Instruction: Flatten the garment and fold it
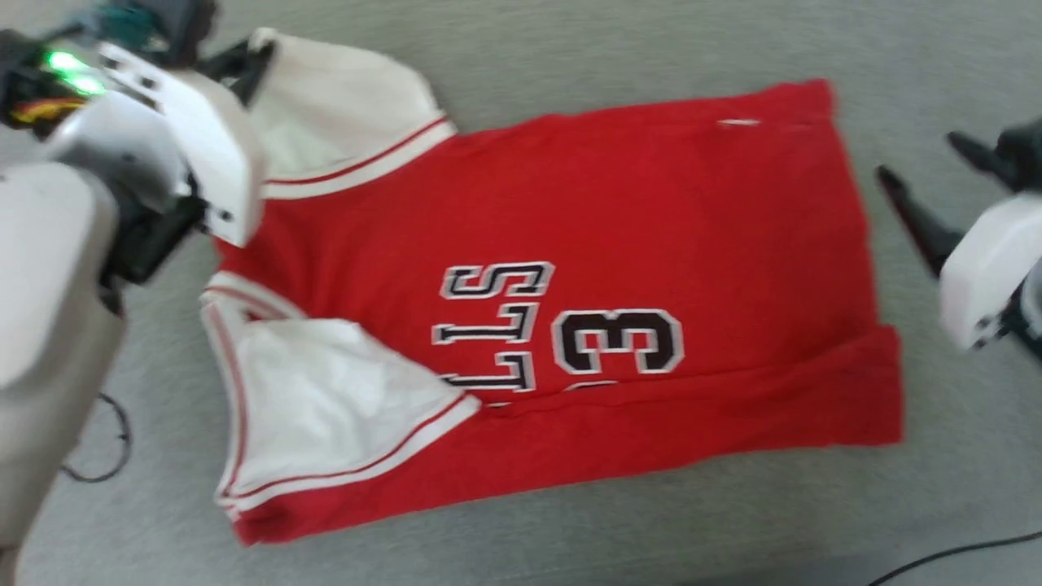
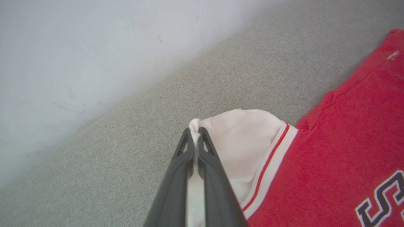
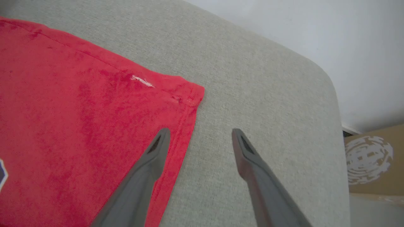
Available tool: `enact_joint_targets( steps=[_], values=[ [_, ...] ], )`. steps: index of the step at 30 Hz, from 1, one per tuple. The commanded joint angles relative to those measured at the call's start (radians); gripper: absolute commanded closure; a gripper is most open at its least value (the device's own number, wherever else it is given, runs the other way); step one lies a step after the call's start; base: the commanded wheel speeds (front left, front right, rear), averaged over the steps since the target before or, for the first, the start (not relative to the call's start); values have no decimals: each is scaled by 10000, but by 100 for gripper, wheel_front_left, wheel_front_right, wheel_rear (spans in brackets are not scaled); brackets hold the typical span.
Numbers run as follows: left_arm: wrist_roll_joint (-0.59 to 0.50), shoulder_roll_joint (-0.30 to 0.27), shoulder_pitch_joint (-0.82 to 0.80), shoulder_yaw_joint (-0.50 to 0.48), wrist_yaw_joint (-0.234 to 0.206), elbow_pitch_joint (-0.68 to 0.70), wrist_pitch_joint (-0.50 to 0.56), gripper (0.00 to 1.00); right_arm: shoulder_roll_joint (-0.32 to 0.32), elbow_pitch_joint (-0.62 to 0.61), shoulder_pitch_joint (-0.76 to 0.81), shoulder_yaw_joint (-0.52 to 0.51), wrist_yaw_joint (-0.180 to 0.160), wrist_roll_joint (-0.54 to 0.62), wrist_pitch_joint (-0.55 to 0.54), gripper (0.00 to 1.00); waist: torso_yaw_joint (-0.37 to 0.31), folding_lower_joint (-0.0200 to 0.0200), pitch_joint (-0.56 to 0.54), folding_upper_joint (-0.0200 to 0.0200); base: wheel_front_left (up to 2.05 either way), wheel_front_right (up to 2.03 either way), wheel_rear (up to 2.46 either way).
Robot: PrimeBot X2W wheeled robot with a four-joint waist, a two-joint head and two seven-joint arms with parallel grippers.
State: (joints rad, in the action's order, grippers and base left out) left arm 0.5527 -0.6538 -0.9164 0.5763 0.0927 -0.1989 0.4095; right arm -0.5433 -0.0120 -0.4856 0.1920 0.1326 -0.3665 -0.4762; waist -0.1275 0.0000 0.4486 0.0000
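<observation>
The garment [image 1: 570, 203], a red jersey with black white-outlined letters and a 3, lies spread on the grey padded surface [image 1: 570, 49], collar end to the left. Its near long edge is folded up over part of the print. My left gripper [image 1: 244, 65] is at the far left, shut on the tip of the far white sleeve [image 2: 240, 132], with cloth pinched between its fingers [image 2: 208, 151]. The near white sleeve [image 1: 326, 399] lies folded onto the body. My right gripper [image 1: 920, 159] hangs open beside the hem; in the right wrist view its left finger [image 3: 154, 151] is over the garment's far hem corner [image 3: 176, 94].
A pale wall [image 2: 63, 47] borders the surface on the far side. The surface's rounded corner [image 3: 328, 82] lies to the right of the hem, with a cardboard box [image 3: 375, 157] beyond. Dark cables lie at the lower left [image 1: 106, 439] and lower right [image 1: 952, 553].
</observation>
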Motion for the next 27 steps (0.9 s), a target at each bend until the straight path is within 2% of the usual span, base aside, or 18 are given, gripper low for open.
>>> enact_joint_targets(
  steps=[1,4,10,14,20,21,22,27],
  values=[
    [-62,74,227,52,-109,172,-86,100,-121,125,-295,113,-19,-140,-169,0,1087,0,83,0,0,0,0],
    [18,290,573,91,-312,935,-312,100,-787,695,-1092,608,-19,-442,-911,0,1606,0,258,0,0,0,0],
    [56,572,1213,171,-723,2152,-696,100,-1740,2146,-2428,2064,-19,-632,-1642,0,2385,0,635,0,0,0,0],
    [-42,745,1442,309,-897,2712,-882,100,-2115,3093,-3044,2855,-19,-552,-1721,0,2767,0,824,0,0,0,0],
    [-143,914,1602,513,-1004,3053,-1002,100,-2365,4246,-3403,3965,-19,-655,-1563,0,2998,0,912,0,0,0,0],
    [-143,924,1615,528,-1011,3059,-1013,100,-2384,4357,-3388,4238,-19,-764,-1622,26,3002,0,902,0,0,0,0],
    [-142,931,1627,528,-1026,3052,-1038,100,-2416,4423,-3385,4486,-19,-878,-1662,100,2992,0,886,0,0,0,0],
    [-154,970,1740,408,-1189,2800,-1390,100,-2329,4830,-3632,4884,-19,-1339,-1047,100,2799,0,612,0,0,0,0]
  ],
)
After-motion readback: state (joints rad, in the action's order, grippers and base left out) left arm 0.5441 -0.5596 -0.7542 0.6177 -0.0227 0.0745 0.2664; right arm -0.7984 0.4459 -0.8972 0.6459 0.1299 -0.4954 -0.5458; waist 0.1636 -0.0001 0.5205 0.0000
